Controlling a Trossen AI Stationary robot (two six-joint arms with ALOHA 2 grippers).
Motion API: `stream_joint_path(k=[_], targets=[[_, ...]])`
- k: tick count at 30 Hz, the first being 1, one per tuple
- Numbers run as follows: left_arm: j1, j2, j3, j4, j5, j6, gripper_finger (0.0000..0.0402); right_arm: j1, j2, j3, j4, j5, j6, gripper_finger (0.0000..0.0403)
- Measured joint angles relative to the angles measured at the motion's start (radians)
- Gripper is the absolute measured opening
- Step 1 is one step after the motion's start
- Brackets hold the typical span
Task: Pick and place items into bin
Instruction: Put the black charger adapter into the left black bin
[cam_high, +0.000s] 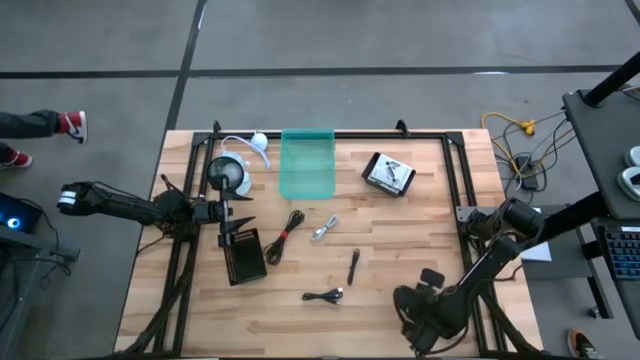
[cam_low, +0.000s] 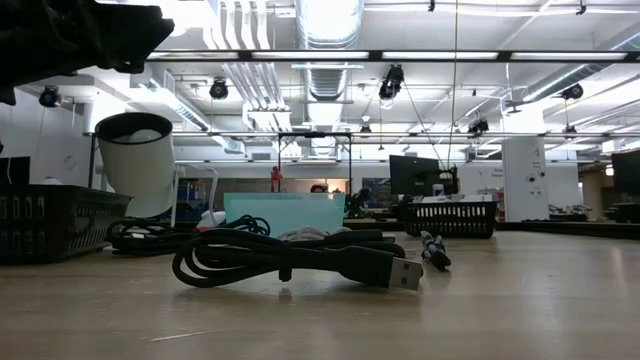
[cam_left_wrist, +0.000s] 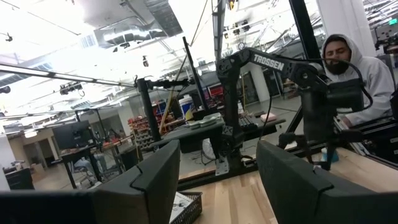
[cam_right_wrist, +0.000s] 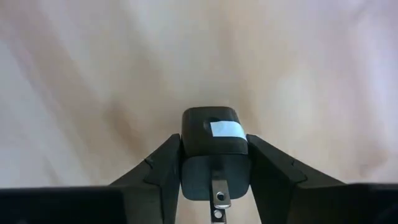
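Observation:
My right gripper (cam_high: 428, 288) is at the table's near right, shut on a small black charger plug (cam_right_wrist: 211, 146) with a white label. My left gripper (cam_high: 238, 228) is open and empty at the table's left, beside a black mesh tray (cam_high: 244, 256). A translucent teal bin (cam_high: 306, 163) stands at the far middle. A black cable with red (cam_high: 285, 234), a bundled white-grey cable (cam_high: 325, 229), a black pen-like stick (cam_high: 354, 266) and a coiled black cable (cam_high: 325, 295) lie on the wood between the arms. The coiled cable also shows in the low view (cam_low: 300, 262). My right gripper pinches the charger plug by its two opposite side faces (cam_right_wrist: 184, 163), one finger on each. The fingers point down at the wood. The plug's metal prong (cam_right_wrist: 219, 198) faces back toward the wrist. I cannot tell whether the plug touches the table.
A black basket with white printed cards (cam_high: 388, 174) stands at the far right. A white cup-like object (cam_high: 228, 176) with a white cord stands at the far left. A black frame (cam_high: 452, 170) runs along the table's edges. A person in a grey hoodie (cam_left_wrist: 364, 68) sits beyond the table.

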Motion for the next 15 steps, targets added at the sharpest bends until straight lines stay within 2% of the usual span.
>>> stream_joint_path(k=[4, 7, 11, 13, 15], targets=[[0.000, 0.000, 0.000, 0.000, 0.001, 0.000, 0.0196, 0.000, -0.052, 0.000, 0.002, 0.301, 0.019, 0.0136], [0.000, 0.002, 0.000, 0.000, 0.026, 0.023, 0.0196, 0.000, -0.080, -0.007, 0.006, 0.478, 0.019, 0.0136], [0.000, 0.022, 0.000, 0.000, 0.154, 0.125, 0.0196, 0.000, -0.118, -0.040, 0.024, 0.652, 0.041, 0.0136], [0.000, 0.037, 0.000, 0.003, 0.242, 0.214, 0.0196, -0.001, -0.139, -0.061, 0.038, 0.715, 0.066, 0.0136], [-0.001, 0.062, 0.000, 0.009, 0.280, 0.311, 0.0196, -0.003, -0.170, -0.087, 0.058, 0.774, 0.101, 0.0136]])
